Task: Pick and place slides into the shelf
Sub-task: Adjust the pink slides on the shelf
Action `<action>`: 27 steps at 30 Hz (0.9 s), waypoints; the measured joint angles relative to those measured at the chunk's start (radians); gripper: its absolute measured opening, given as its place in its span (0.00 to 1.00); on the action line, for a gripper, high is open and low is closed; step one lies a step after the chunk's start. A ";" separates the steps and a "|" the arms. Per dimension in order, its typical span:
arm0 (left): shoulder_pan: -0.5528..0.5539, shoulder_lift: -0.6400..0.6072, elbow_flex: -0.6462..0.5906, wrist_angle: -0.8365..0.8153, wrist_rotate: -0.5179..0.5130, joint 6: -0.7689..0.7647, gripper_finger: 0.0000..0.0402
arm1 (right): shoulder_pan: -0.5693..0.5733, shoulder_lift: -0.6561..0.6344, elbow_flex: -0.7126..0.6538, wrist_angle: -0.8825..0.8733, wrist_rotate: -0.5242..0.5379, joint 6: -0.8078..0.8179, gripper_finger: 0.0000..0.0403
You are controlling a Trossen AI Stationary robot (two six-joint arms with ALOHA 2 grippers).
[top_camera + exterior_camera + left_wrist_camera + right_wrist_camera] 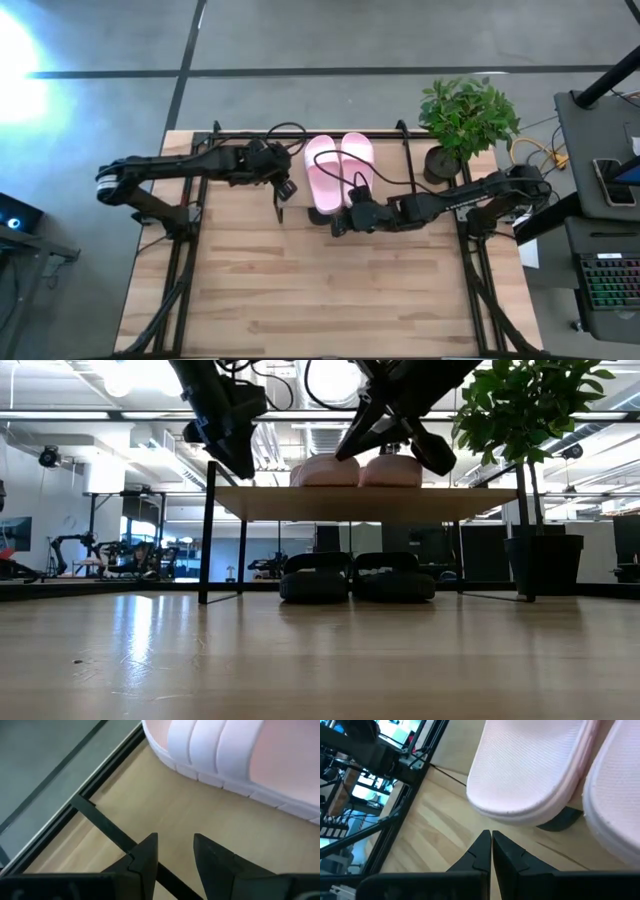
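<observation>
Both grippers empty by shelf, slides already stowed.
R gripper (338,224) fingers pressed together, L gripper (280,205) slightly open, neither held anything; pink pair (339,167) lay on shelf (365,503) top board, black pair (357,577) underneath.

A robotics lab: a wooden bench (300,290) on grey concrete floor (300,40), more robot rigs (90,555) behind, a keyboard (612,285) alongside.

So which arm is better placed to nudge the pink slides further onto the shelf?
Probably the right. Its shut right pincer sits just in front of the pink slides' near ends on the shelf; the left pincer, slightly open, hangs off to their side.
</observation>
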 joint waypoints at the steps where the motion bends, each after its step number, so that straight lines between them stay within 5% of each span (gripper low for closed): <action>1: 0.002 0.006 0.000 0.003 0.007 0.000 0.28 | 0.000 0.000 0.000 -0.001 0.000 0.000 0.02; 13: 0.041 0.071 0.012 0.034 0.123 -0.001 0.28 | 0.037 -0.039 0.000 -0.008 -0.083 -0.041 0.02; 27: 0.148 0.083 0.016 0.142 0.291 0.087 0.28 | 0.074 -0.180 0.000 -0.254 0.028 -0.026 0.02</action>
